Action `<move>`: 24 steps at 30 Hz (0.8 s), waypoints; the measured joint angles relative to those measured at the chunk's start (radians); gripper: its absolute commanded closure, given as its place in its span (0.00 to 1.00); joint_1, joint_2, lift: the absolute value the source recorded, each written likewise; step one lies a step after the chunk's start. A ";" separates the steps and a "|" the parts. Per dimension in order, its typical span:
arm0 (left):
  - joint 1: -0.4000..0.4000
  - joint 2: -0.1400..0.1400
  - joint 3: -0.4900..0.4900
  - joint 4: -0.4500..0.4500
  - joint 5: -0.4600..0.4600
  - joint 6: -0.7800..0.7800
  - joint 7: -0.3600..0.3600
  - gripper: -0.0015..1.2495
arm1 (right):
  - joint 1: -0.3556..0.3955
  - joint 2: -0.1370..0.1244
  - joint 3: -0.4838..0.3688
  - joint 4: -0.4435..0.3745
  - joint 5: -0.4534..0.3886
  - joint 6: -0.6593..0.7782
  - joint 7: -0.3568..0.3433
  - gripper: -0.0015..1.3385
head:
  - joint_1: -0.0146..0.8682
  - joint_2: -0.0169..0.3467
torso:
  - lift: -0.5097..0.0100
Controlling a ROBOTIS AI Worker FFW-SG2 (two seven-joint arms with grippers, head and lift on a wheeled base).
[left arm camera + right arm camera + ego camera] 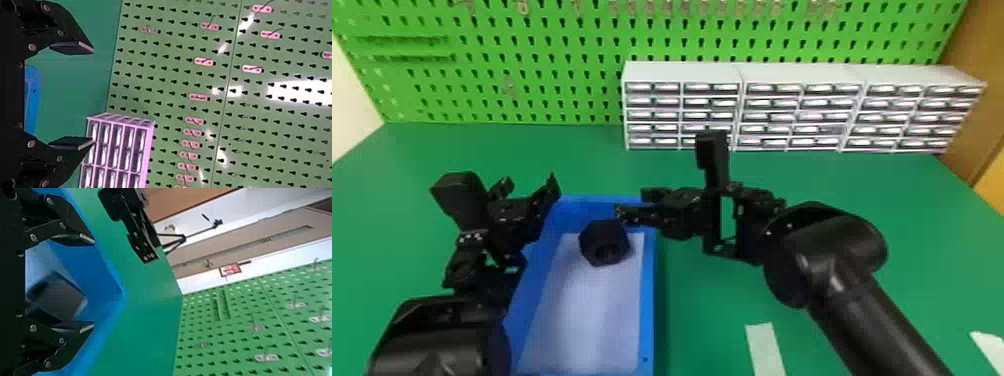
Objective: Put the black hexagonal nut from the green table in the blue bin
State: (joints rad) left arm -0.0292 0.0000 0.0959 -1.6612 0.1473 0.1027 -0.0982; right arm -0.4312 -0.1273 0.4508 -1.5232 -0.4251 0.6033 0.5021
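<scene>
The black nut is lying inside the blue bin's outline, near its far end, between two spread claws.
A red-and-white sign (230, 269) is hanging on the wall, its print too small to read. The left claw (528, 185) is gaping, empty, beside the blue bin (648, 310); the black nut (605, 243) is turning a six-sided outline upward, its long axis unclear; the right claw (633, 202) is gaping above, released.

Nut (604, 243) looks matt. Bin (648, 300): smooth, plastic-looking, slight sheen. Green table (702, 305): smooth, mostly matt. Pegboard (168, 74): glossy, bright reflections. Drawer units (682, 72): plastic-looking. Right arm housing (852, 245): smooth, glossy.
</scene>
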 measured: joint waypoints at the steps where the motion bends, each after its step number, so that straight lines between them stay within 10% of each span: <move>1: 0.000 0.000 0.000 0.000 0.000 0.000 0.000 0.35 | 0.002 0.001 -0.013 -0.006 0.009 -0.002 0.000 0.38 | 0.79 0.19 | 0.79; 24: 0.001 0.000 -0.002 0.000 -0.001 0.000 0.002 0.35 | 0.105 0.014 -0.294 -0.155 0.174 -0.059 -0.094 0.38 | 0.79 0.19 | 0.79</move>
State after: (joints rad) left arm -0.0280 0.0000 0.0935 -1.6612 0.1461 0.1027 -0.0966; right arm -0.3257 -0.1129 0.1566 -1.6777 -0.2512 0.5445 0.4083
